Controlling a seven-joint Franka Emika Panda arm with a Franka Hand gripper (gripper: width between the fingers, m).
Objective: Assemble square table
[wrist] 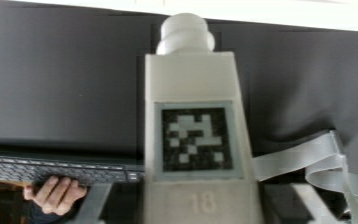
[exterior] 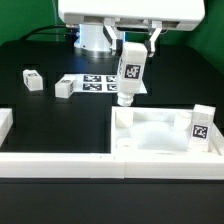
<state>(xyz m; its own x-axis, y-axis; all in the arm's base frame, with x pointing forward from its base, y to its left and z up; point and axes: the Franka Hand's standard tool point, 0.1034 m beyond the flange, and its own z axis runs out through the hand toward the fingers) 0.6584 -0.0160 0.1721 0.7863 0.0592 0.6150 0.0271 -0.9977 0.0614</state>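
In the exterior view's upper left, a loose leg and a second leg lie on the black table, with the marker board just right of them. At upper centre the gripper has its fingers clamped on a third leg, nearly upright, its lower end over the rear left corner of the tabletop; I cannot tell whether they touch. The tabletop fills the lower right, and a fourth leg stands at its right edge.
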